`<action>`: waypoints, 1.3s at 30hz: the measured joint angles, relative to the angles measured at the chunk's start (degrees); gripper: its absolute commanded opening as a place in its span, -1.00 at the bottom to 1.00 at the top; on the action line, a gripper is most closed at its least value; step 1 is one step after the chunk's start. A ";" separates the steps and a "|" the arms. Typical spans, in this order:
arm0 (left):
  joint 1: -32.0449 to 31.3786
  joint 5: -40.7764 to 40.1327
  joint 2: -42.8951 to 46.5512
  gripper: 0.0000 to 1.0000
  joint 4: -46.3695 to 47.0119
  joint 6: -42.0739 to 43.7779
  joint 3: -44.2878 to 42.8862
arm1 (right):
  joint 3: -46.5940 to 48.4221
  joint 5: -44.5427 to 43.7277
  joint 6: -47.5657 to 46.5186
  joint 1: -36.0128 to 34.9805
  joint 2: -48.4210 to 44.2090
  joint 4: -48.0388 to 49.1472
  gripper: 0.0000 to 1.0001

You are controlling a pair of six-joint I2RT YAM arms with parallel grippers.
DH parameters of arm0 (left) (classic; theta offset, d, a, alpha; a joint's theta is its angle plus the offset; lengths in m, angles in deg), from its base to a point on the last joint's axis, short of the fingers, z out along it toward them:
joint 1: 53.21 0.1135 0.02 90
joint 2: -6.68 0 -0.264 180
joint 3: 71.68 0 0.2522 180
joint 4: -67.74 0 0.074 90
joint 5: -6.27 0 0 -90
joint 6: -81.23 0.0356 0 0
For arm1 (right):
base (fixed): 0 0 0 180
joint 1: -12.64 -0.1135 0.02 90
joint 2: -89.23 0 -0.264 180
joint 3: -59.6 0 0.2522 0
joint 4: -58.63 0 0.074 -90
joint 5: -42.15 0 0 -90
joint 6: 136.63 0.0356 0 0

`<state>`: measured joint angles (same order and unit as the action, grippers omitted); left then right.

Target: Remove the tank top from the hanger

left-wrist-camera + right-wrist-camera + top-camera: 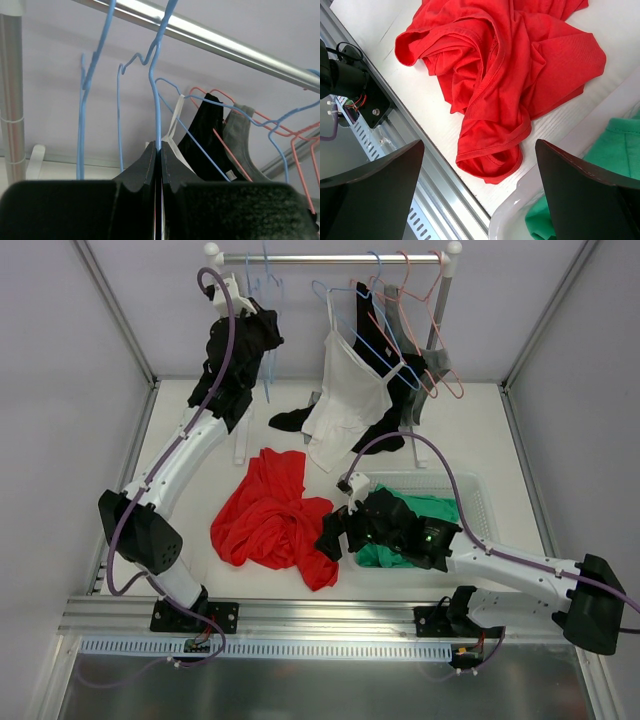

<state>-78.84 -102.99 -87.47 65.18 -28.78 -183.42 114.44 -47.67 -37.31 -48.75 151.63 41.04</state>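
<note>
While the left arm reaches up to the rack's metal rail [340,257], the left gripper [160,150] sits clenched, its two black fingers [142,172] pressed together around the lower wire of a blue hanger [157,90] that hooks over the rail near its left end. From above, no garment hangs on that gripper or the upper arm. Further right on the rail, a white tank top [345,400] hangs on another blue hanger, with a dark garment [385,345] behind it and a grey garment [240,135] on a pink hanger [440,360]. On the white table [470,430] lies a crumpled red garment [270,515]. The right gripper [335,535] hovers low with its jaws spread wide and nothing between them, above the near edge of the red cloth and the corner of a white bin [480,500] that holds a green garment [420,510].
</note>
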 measured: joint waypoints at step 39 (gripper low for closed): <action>4.00 8.81 31.19 0.97 -4.07 -2.73 14.99 | 8.41 -2.19 -4.35 0.00 11.39 -2.23 0.99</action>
<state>-74.84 -94.19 -56.28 61.12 -31.51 -168.42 122.86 -49.85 -41.66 -48.75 163.01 38.81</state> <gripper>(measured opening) 0.985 0.993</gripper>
